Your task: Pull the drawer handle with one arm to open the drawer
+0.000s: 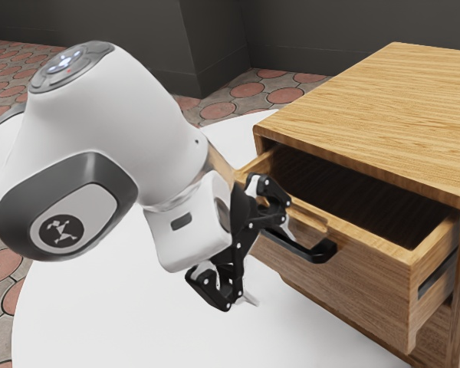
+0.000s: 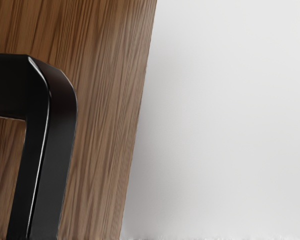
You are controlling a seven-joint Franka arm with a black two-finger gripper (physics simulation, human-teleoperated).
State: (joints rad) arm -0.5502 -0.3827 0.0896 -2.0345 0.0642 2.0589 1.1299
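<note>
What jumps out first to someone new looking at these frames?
The big white arm dominates the exterior view's left, bent down toward a wooden cabinet on that view's right. The cabinet's drawer stands partly pulled out, and the black gripper sits open at the end of the black handle toward the exterior view's left. In the wrist view, the handle's glossy corner looms against the drawer's wood grain.

You have the light wooden drawer (image 1: 368,264) at the right of the exterior view, pulled partly out with its dark inside showing. Its glossy black handle (image 1: 305,248), a round-cornered bar, runs across the front panel near frame centre.
</note>
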